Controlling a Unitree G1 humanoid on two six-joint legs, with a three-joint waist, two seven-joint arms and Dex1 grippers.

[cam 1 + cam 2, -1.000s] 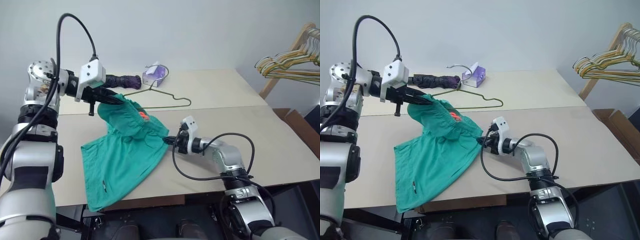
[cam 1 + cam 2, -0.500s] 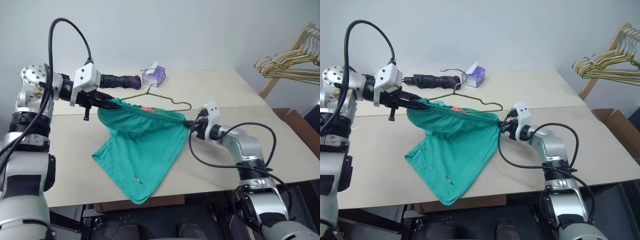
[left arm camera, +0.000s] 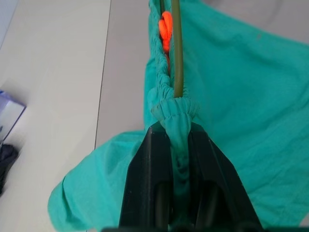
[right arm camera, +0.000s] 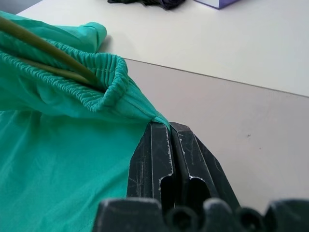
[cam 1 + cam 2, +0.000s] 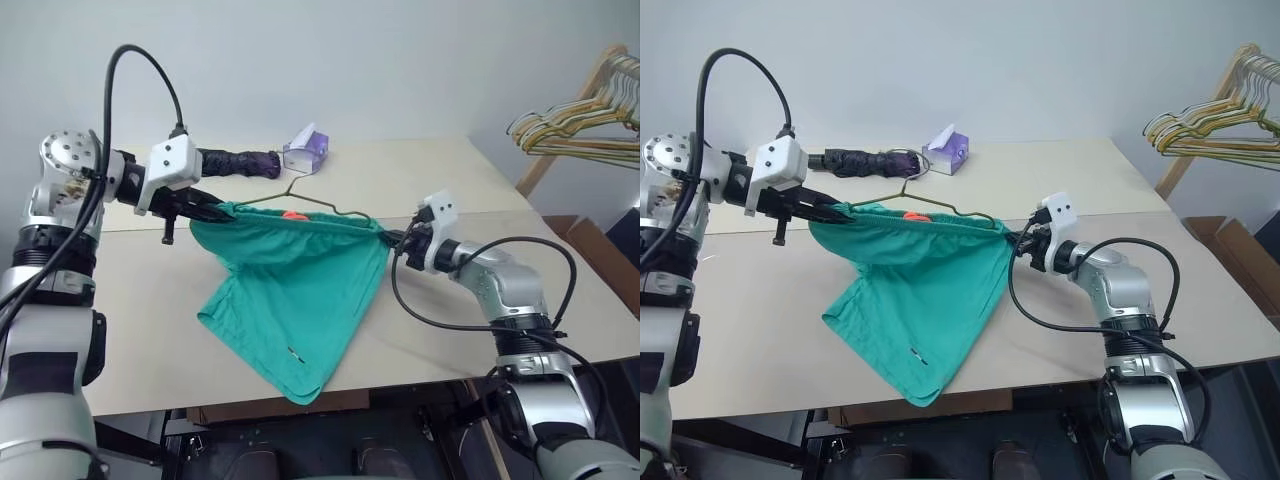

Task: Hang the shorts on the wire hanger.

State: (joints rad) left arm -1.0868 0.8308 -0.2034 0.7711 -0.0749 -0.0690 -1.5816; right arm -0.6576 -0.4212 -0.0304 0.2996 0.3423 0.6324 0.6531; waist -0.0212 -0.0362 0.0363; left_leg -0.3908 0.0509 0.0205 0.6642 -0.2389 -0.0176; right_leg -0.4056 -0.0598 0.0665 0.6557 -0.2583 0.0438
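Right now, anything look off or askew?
Mostly fine. The shorts are stretched by the waistband between the left gripper and right gripper, but hang lopsided, one leg trailing onto the table. The hanger is inside the waistband.

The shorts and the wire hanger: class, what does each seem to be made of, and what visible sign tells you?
The shorts: soft matte teal cloth, judging by the folds and gathered elastic waistband. The wire hanger: thin rod, probably coated metal wire, olive and smooth; it keeps its line while the cloth sags.
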